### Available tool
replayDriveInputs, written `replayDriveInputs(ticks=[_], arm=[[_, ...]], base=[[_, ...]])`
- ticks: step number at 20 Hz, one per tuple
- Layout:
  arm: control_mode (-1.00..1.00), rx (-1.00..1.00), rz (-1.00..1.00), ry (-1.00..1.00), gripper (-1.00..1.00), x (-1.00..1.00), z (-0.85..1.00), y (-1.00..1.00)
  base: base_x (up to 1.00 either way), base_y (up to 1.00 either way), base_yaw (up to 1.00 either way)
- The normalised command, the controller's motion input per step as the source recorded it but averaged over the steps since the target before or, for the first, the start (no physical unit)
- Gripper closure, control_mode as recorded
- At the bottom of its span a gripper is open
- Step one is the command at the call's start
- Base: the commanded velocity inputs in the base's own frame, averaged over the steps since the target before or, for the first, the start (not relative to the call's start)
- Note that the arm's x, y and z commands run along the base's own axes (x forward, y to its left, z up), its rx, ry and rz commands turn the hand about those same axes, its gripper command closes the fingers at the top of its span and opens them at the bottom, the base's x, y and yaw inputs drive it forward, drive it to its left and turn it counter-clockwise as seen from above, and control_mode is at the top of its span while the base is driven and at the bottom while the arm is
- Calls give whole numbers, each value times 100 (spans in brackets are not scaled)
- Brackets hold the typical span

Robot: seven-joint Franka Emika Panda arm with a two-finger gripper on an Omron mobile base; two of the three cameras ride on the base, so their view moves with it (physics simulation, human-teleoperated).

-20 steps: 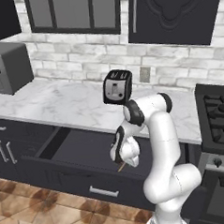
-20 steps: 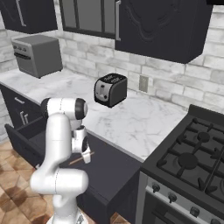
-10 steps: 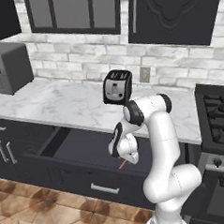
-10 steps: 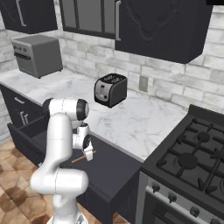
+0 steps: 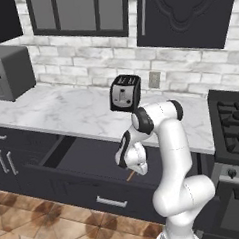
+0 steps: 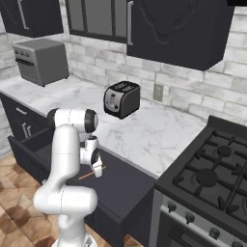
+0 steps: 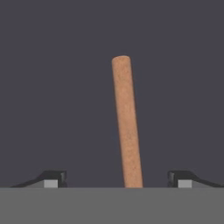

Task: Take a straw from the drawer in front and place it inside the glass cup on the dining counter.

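The straw [image 7: 127,122], a thin orange-brown stick, lies on the dark floor of the open drawer [image 5: 83,156]. My gripper [image 7: 118,178] hangs low over it, open, with one fingertip [image 7: 54,177] well off each side and neither touching it. From the base views the gripper [image 5: 137,170] reaches down into the drawer [image 6: 123,190], and the straw [image 6: 89,174] pokes out beside the hand [image 6: 98,169]. The straw's end [image 5: 130,176] shows just below the fingers. The glass cup and the dining counter are out of view.
A black toaster [image 5: 125,92] stands on the marble worktop [image 5: 76,116] behind the drawer. A grey toaster oven [image 5: 6,71] sits at the far left, and a gas stove [image 6: 212,176] at the right. The drawer front carries a silver bar handle [image 5: 111,202].
The hand has stayed at about the same height over the straw. The drawer has slid in a little, and the straw has moved with it.
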Motion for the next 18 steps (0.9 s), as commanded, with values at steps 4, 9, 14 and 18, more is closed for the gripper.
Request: replayDriveInputs(ticks=[4,9,14,18], arm=[[-100,0,0,5,100,-21,-25,0],[-100,0,0,0,100,-30,-6,0],[-100,0,0,0,100,-47,1,0],[-100,0,0,-2,100,-59,25,0]], base=[[0,0,0],[0,0,0],[0,0,0],[0,0,0]])
